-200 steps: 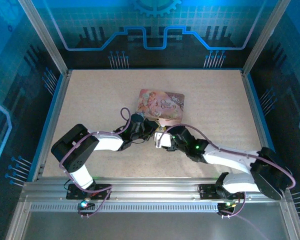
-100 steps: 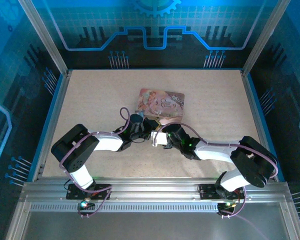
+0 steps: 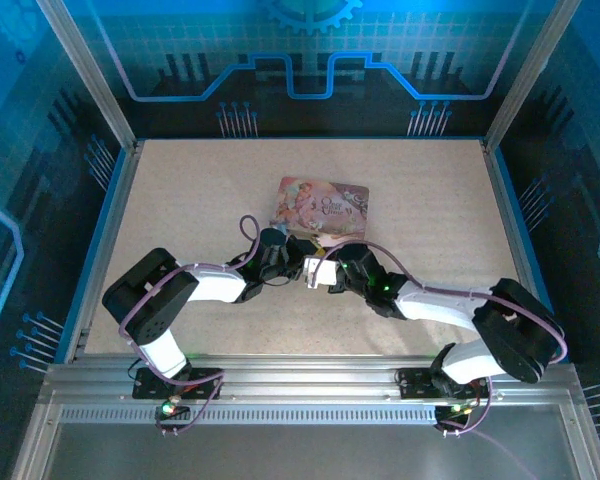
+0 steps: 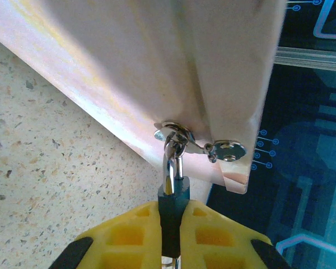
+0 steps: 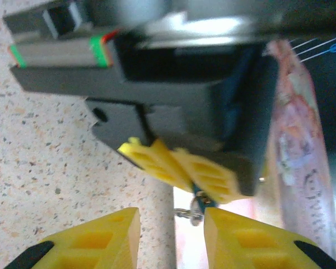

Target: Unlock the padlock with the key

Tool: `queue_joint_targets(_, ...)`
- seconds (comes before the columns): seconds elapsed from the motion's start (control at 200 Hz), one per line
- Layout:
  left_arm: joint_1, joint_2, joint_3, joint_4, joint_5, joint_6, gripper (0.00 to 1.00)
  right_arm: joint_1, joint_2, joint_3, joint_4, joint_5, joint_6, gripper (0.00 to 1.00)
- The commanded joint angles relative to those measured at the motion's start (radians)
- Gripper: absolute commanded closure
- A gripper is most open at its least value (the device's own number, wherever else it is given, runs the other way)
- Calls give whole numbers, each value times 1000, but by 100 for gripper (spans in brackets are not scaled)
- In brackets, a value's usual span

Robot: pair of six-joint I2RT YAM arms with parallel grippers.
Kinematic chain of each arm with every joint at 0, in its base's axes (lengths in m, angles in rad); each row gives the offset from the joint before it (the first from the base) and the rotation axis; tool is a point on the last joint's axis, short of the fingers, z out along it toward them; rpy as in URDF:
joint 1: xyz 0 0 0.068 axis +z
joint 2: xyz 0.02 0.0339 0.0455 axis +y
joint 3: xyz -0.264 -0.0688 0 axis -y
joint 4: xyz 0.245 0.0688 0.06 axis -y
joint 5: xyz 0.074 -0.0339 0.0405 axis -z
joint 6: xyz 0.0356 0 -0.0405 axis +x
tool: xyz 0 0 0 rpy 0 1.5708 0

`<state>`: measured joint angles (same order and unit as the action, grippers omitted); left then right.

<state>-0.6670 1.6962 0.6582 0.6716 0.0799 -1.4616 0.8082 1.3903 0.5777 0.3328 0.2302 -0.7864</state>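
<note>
Clamping the tiny dark blue-green padlock (image 4: 171,206), left fingers (image 4: 123,238) steady it at the six-o'clock edge of the pink illustrated tin (image 3: 323,205). The right fingers (image 5: 98,238), apart, should straddle the slim metal key (image 5: 185,212) squarely before twisting.

in the overhead view the left arm (image 3: 212,285) rises from its base at the lower left, folds at a dark elbow and reaches right toward the middle of the frame, its forearm low and nearly level. the left gripper (image 3: 290,262) points right. in its wrist view its yellow fingers (image 4: 213,235) sit at the bottom edge, pressed together on the padlock (image 4: 171,210). the right arm (image 3: 445,305) bends at the lower right and stretches left, a green light lit near its wrist. the right gripper (image 3: 318,272) faces the left one, almost tip to tip. in its own wrist view its two yellow fingers (image 5: 101,235) stand apart at the bottom edge, a plain gap between them.
</note>
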Motion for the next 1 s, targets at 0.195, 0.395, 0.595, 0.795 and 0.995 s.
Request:
queue_joint_targets(0.195, -5, 0, -6, 66, 22, -3, 100, -13, 46, 45, 7, 19, -4, 68)
queue_joint_targets(0.395, -6, -1, -6, 66, 21, -2, 100, -31, 97, 56, 38, 42, -2, 71)
queue_joint_targets(0.595, -6, -1, -7, 64, 21, -3, 100, -46, 104, 51, 47, 49, 2, 73)
queue_joint_targets(0.795, -6, 3, -5, 67, 21, -4, 100, -47, 114, 57, 48, 34, 25, 81)
queue_joint_targets(0.995, -5, 2, -5, 68, 23, -6, 100, -44, 139, 68, 48, 45, 62, 89)
